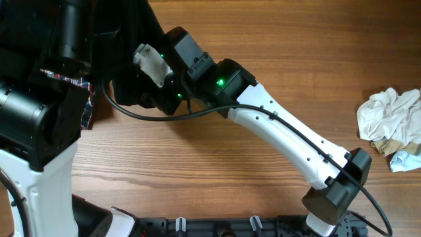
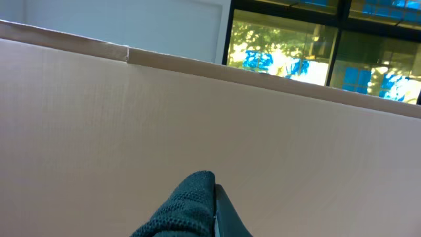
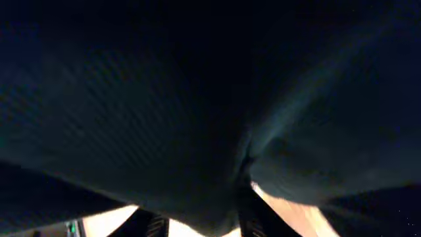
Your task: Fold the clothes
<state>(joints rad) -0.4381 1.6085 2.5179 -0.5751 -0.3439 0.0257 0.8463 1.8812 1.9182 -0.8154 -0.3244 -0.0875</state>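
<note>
The black polo shirt (image 1: 126, 39) hangs lifted at the table's far left, partly behind my left arm. In the left wrist view a fold of its black knit (image 2: 187, 210) is pinched in my left gripper (image 2: 214, 201), which is shut on it and raised in front of a cardboard wall. My right gripper (image 1: 141, 59) reaches into the shirt from the right. In the right wrist view the dark cloth (image 3: 197, 112) fills the frame and sags between the fingertips (image 3: 253, 220), which stand apart. A strip of plaid garment (image 1: 69, 80) shows under the left arm.
A crumpled pile of white clothes (image 1: 391, 118) lies at the right edge, with a pale-blue piece (image 1: 404, 161) just below it. A cardboard wall (image 2: 197, 112) stands before the left wrist camera. The right arm (image 1: 289, 138) slants across the wooden table (image 1: 197, 171).
</note>
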